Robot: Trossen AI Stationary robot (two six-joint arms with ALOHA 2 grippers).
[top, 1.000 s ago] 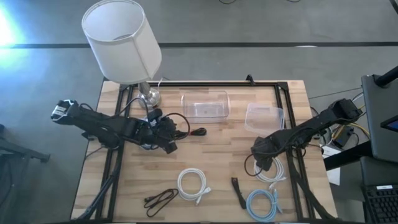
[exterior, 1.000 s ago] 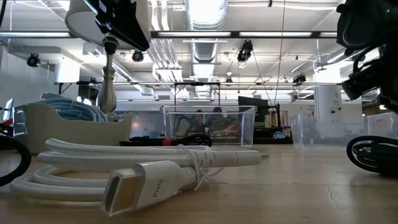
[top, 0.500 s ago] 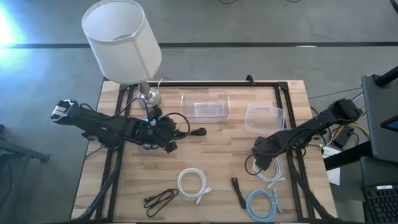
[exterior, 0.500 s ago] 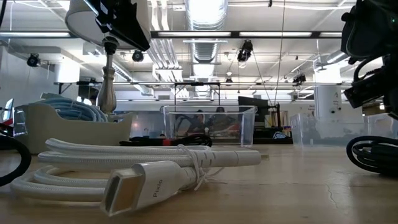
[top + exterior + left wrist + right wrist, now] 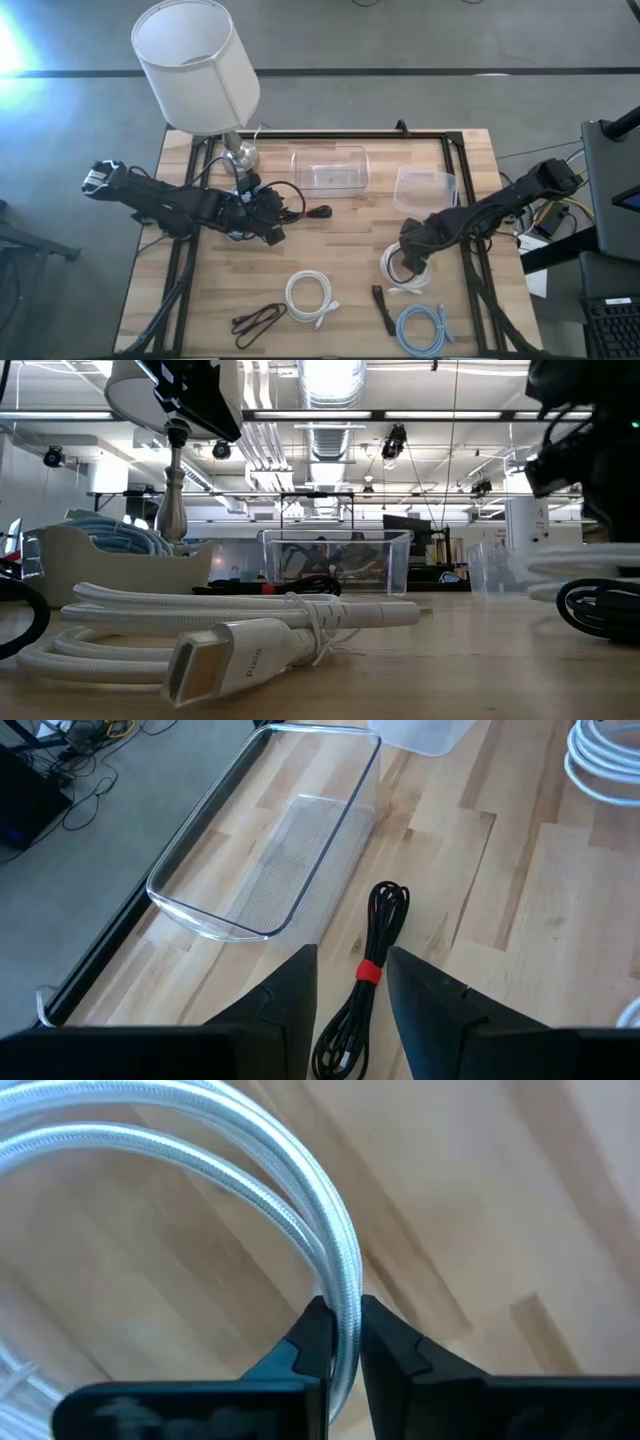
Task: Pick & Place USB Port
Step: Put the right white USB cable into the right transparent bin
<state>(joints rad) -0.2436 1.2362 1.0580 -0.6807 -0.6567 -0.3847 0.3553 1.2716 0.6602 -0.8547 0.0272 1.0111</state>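
White cable (image 5: 330, 1270) is pinched in the right tool (image 5: 340, 1342), lifted near the clear bin (image 5: 330, 168); next, carry it there. Left tool (image 5: 352, 982) stands open.

Landmark: clear bin (image 5: 329, 168), at the table's (image 5: 340, 240) far edge, about centre.

- Lamp (image 5: 197, 68): left of the bin, base on the far left corner.
- Translucent container (image 5: 424, 188): just right of the bin, slightly nearer.
- Bundled cable (image 5: 313, 212): on the table just in front of the bin, toward its left end.
- Left gripper (image 5: 272, 222): left of that bundle, in front-left of the bin.
- Right gripper (image 5: 408, 258): in front-right of the bin, pinching a coiled cable (image 5: 395, 265).
- Second coil (image 5: 310, 297): well in front of the bin.
- Thin looped cable (image 5: 258, 321): front-left of the bin, beside the second coil.
- Short stick-shaped item (image 5: 381, 306): front-right of the bin.
- Third coil (image 5: 424, 327): nearest edge, farther right.
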